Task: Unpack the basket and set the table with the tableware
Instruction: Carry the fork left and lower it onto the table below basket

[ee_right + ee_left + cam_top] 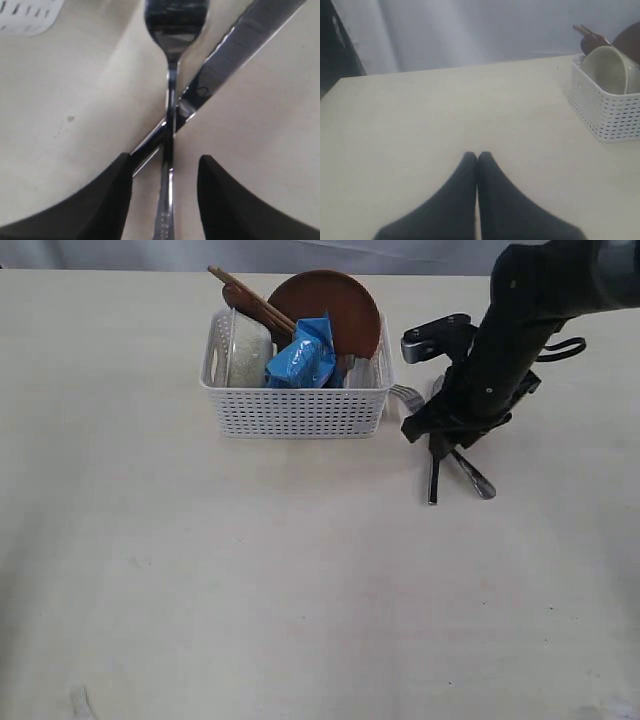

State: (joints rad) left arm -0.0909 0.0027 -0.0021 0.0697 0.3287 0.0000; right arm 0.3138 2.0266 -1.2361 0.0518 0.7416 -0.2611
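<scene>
Cutlery lies crossed on the table (pixel 250 590) beside a basket (pixel 295 410) that is still loaded.

Nearest the camera is bare, pale beige tabletop with faint scuffs; the left gripper (pixel 477 156) hangs over it, fingers pressed together and empty. Farther back, right of the basket, a steel fork (pixel 172 100) and a steel knife (pixel 235 50) lie in an X on the table. The right gripper (pixel 165 157) is lowered over them, its dark fingers spread to either side of the crossing and not clamped on either piece. Beyond, the white lattice-sided basket holds a pale greenish-white bowl (pixel 248 352) on edge, a blue chip bag (pixel 303 355), a brown round plate (pixel 335 300) standing at the back, and wooden chopsticks (pixel 250 298) jutting over its rim.
</scene>
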